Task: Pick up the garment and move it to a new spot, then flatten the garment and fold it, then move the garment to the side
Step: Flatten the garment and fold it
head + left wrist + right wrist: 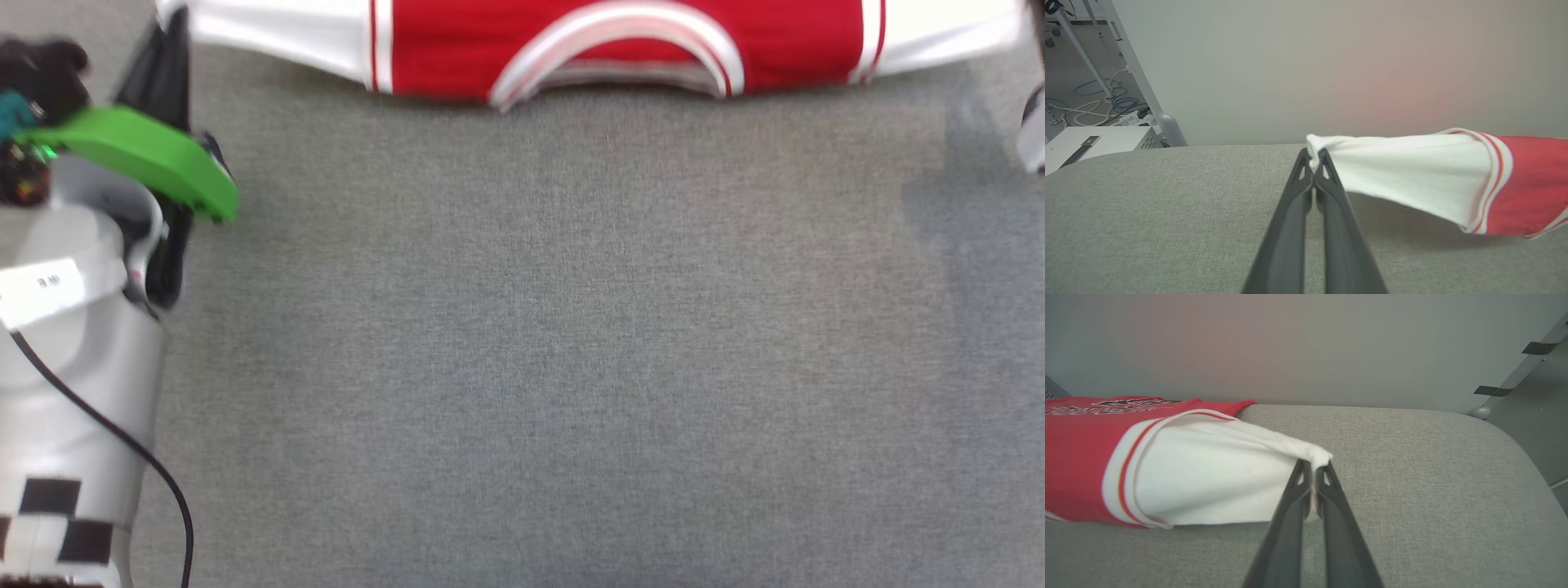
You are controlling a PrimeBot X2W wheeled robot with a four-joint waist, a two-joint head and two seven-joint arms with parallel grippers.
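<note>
The red garment (620, 45) with white sleeves stretches along the top edge of the head view, collar toward me, held off the grey surface. In the left wrist view my left gripper (1314, 157) is shut on the tip of one white sleeve (1412, 171), and the red body (1531, 183) hangs to the right. In the right wrist view my right gripper (1314, 467) is shut on the other white sleeve (1208, 477); the red body with black lettering (1081, 428) lies to its left. My left arm's green-topped wrist (155, 155) shows at the left of the head view.
A grey fabric surface (571, 343) spreads under everything, with much free room below the garment. A pale wall stands behind it. White frame legs and cables (1098, 94) show beyond the surface's left end, and a metal panel (1535, 396) beyond its right end.
</note>
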